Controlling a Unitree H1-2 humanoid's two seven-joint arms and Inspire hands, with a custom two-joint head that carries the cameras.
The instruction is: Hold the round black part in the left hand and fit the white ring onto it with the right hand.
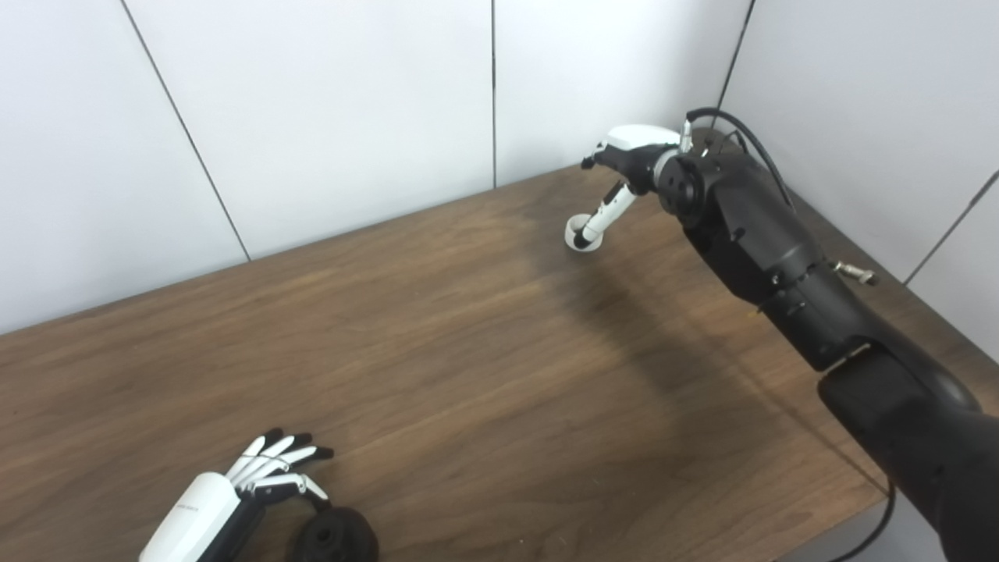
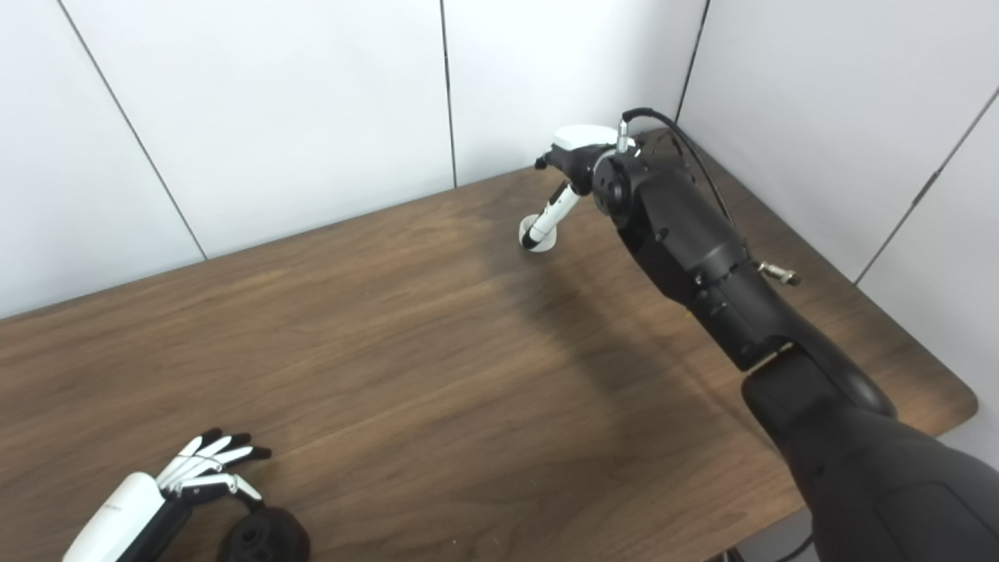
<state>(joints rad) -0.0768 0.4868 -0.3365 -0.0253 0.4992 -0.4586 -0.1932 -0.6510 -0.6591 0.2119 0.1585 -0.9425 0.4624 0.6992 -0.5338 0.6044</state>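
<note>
Left hand (image 1: 234, 492) rests at the near left edge of the wooden desk (image 1: 437, 359), fingers (image 1: 273, 453) spread and extended, holding nothing. Round black part (image 1: 334, 535) lies on the desk just beside this hand, below its thumb. White ring (image 1: 584, 234) lies on the far right of the desk, near the wall. Right hand (image 1: 624, 168) reaches down over it, one finger (image 1: 605, 217) touching the ring; whether the ring is gripped cannot be told.

Bench (image 1: 437, 351) brown wood grain, satin sheen. Round black part (image 1: 334, 537) matt, rubbery-looking. White ring (image 1: 584, 236) smooth plastic. Wall panels (image 1: 328, 101) smooth white.
</note>
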